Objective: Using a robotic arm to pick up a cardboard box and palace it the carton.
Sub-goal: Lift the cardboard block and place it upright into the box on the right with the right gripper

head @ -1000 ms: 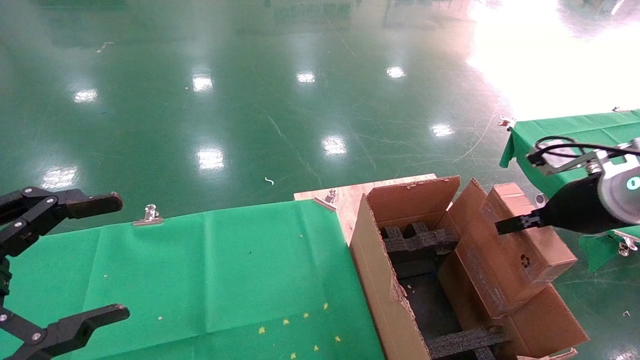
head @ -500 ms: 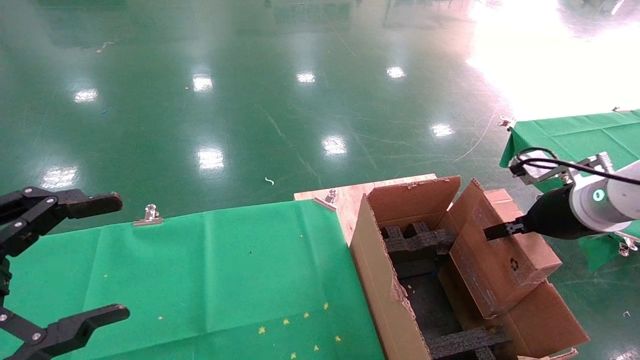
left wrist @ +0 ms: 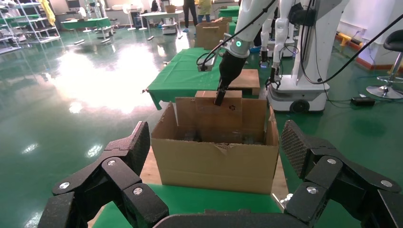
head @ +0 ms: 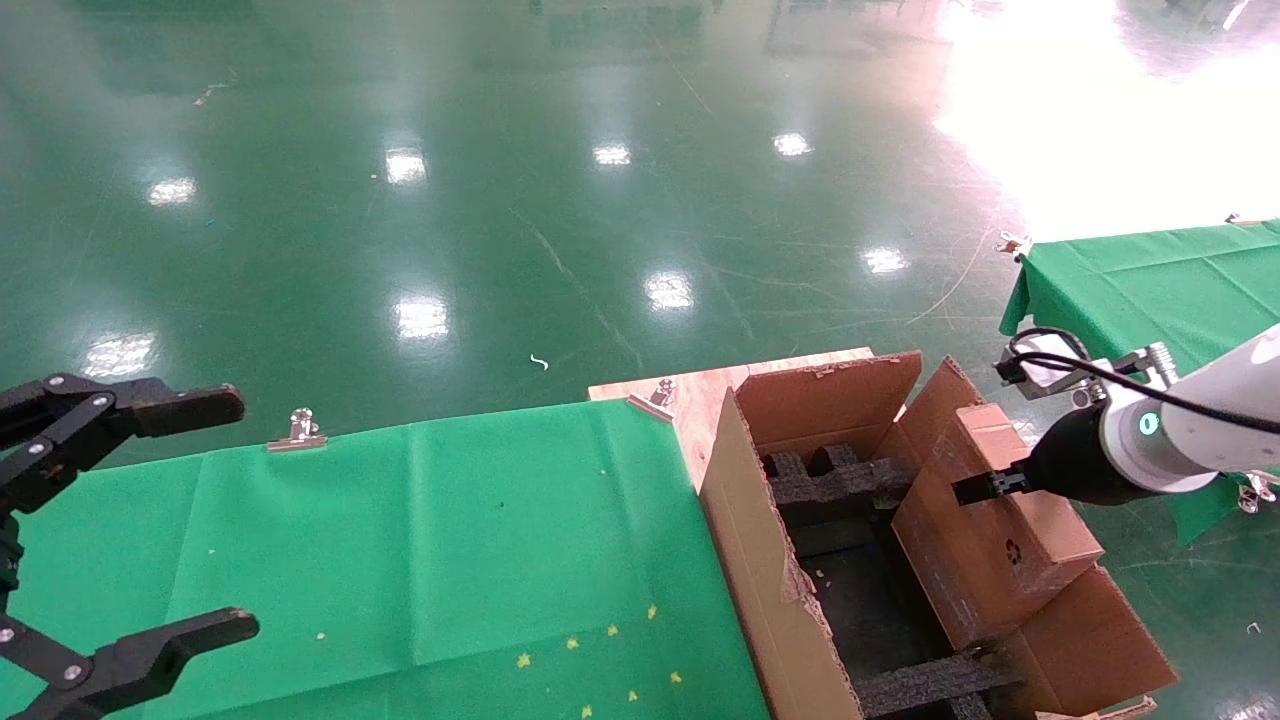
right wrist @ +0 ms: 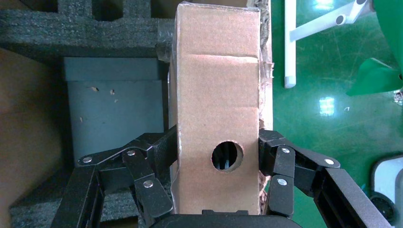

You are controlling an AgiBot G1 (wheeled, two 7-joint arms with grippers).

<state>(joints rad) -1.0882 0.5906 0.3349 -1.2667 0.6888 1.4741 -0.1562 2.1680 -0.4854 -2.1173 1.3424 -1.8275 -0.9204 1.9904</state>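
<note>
While clamped on its two broad sides by the right gripper (right wrist: 217,156), the box (head: 1000,510) hangs tilted over the right-hand side of the carton (head: 770,560), its lower part below the level of the raised flaps.
- Box: brown, taped seams; round hole (right wrist: 227,156) in the face toward the wrist camera; recycling mark (head: 1014,549) on the face seen from the head.
- Right gripper: jaws closed onto the box, fingers (right wrist: 280,164) pressed flat to either side; black wrist with green ring light (head: 1141,424) on a white arm (head: 1230,395).
- Carton: open, ragged flaps up, black foam (head: 835,480) across its far end and again at its near end; stands at the right edge of the table, on bare board (head: 690,395) beside the green cloth (head: 400,540).
- Left gripper (left wrist: 214,156): jaws spread wide, holding nothing; parked above the table's left edge, well apart from the carton.
- Clip (head: 297,430): metal, on the cloth's far edge.
</note>
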